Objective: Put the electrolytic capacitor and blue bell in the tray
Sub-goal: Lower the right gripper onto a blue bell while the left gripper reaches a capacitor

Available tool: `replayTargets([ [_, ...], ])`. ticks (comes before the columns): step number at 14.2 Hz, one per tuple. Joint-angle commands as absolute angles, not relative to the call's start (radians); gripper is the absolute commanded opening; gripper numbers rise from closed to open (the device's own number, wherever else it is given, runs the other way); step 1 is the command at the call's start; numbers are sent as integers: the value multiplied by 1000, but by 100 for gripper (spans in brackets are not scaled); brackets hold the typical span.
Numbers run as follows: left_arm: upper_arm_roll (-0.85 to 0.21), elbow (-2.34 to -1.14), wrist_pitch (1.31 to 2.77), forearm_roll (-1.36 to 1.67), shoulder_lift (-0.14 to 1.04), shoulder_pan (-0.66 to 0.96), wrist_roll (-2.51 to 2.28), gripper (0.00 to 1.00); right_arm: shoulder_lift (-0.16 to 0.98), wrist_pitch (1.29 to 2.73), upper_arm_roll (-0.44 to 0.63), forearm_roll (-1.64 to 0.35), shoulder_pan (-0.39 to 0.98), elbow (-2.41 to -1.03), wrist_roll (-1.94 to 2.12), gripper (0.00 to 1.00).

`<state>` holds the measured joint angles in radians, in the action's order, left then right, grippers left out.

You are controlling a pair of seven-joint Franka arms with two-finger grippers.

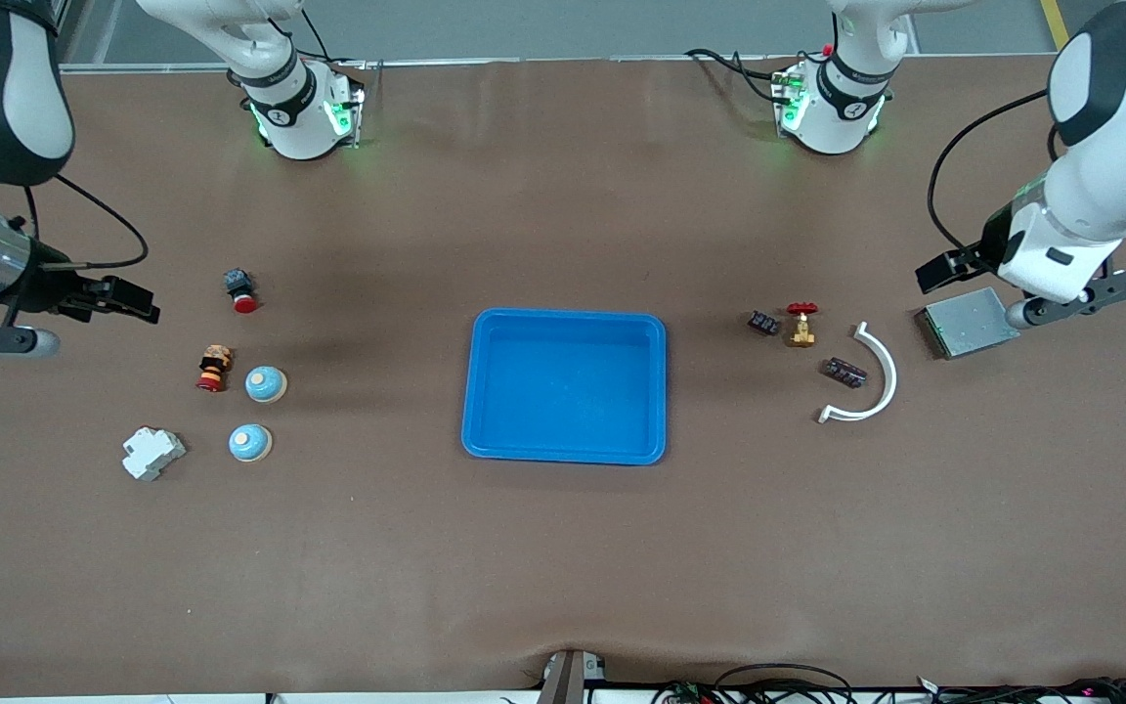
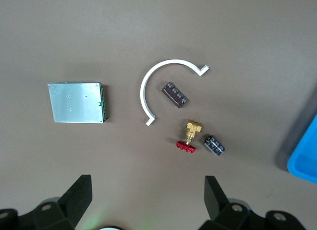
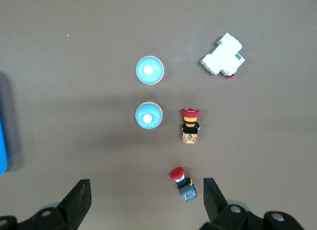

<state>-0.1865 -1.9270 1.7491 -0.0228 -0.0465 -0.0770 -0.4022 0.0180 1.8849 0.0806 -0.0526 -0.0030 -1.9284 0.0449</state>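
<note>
Front view: the blue tray (image 1: 566,385) is seen empty at mid-bench. Both grippers, left (image 2: 148,200) and right (image 3: 146,200), are held high, fingers apart. One blue bell (image 1: 266,383) and one capacitor (image 1: 844,372) should be approached squarely from above.

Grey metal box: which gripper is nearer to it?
Left. The left gripper hangs open near the grey metal box; the right gripper waits open over the table's other end, near the red-capped toy figures.
</note>
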Motion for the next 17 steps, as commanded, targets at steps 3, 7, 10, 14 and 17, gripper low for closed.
replayTargets([
  [3, -239, -2091, 1862, -32, -121, -86, -494, 100, 6, 2087, 78, -46, 8, -2117, 43, 100],
  [7, -239, -2209, 1980, -32, -146, -90, -497, 100, 81, 2245, 78, -46, 20, -2189, 41, 100],
  [10, -239, -2287, 2068, -32, -147, -91, -499, 100, 155, 2344, 78, -46, 26, -2206, 40, 100],
  [14, -239, -2319, 2098, -32, -133, -91, -500, 100, 253, 2475, 77, -49, 44, -2207, 31, 100],
  [17, -241, -2364, 2135, -31, -133, -91, -500, 100, 313, 2551, 77, -49, 49, -2201, 29, 100],
])
